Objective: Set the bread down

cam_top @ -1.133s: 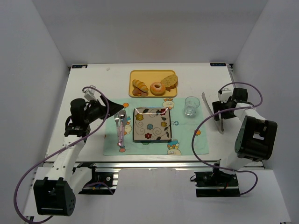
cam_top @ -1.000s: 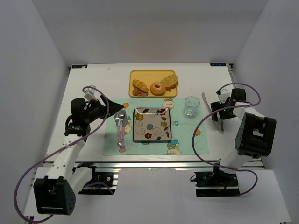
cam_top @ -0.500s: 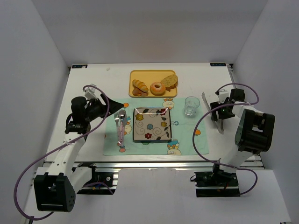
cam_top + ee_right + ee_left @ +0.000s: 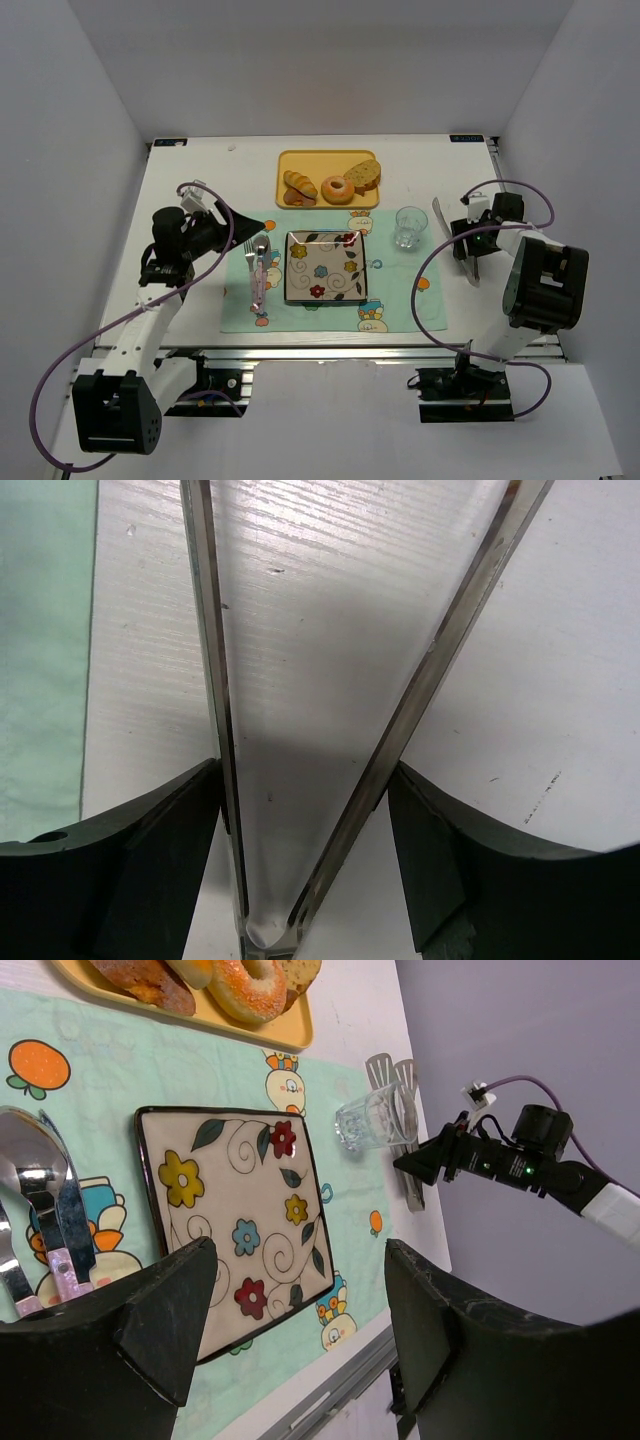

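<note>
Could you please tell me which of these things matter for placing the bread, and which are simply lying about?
Job: croissant, flowered plate (probably), tongs straddled by the right gripper.
Lying about: donut, speckled slice, glass, cutlery, placemat.

We log no legible text, brand, number or sign; the label strips (image 4: pixel 466 138) on the table (image 4: pixel 430 165) are too small to read.
</note>
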Controlling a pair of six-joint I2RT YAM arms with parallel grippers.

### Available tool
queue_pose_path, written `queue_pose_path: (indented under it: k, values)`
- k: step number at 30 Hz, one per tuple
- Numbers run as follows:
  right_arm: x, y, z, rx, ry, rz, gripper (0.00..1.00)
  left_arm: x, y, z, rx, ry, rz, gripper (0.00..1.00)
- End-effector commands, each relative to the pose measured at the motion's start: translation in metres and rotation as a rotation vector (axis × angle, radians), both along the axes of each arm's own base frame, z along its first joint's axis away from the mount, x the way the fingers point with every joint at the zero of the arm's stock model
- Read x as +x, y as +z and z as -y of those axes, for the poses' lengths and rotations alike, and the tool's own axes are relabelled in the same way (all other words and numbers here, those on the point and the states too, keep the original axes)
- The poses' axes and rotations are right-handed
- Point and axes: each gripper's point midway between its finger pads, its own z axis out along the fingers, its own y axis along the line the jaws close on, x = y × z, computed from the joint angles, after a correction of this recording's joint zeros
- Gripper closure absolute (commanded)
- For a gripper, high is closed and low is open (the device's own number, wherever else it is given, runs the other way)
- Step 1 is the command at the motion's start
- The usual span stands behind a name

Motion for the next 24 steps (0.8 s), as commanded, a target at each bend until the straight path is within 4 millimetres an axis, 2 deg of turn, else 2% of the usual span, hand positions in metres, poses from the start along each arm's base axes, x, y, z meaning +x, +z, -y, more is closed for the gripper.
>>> queue_pose_path:
  k: [1, 24]
  values:
    - [-0.015, -0.007, 0.001, -0.016, 0.005, -0.016, 0.28, 0.002, 0.016, 0.000, 0.000, 0.003, 0.052, 0.22]
    - [-0.034, -0.010, -0.009, 0.010, 0.032, -0.036, 0.27, -0.013, 0.018, -0.002, -0.002, 0.017, 0.062, 0.22]
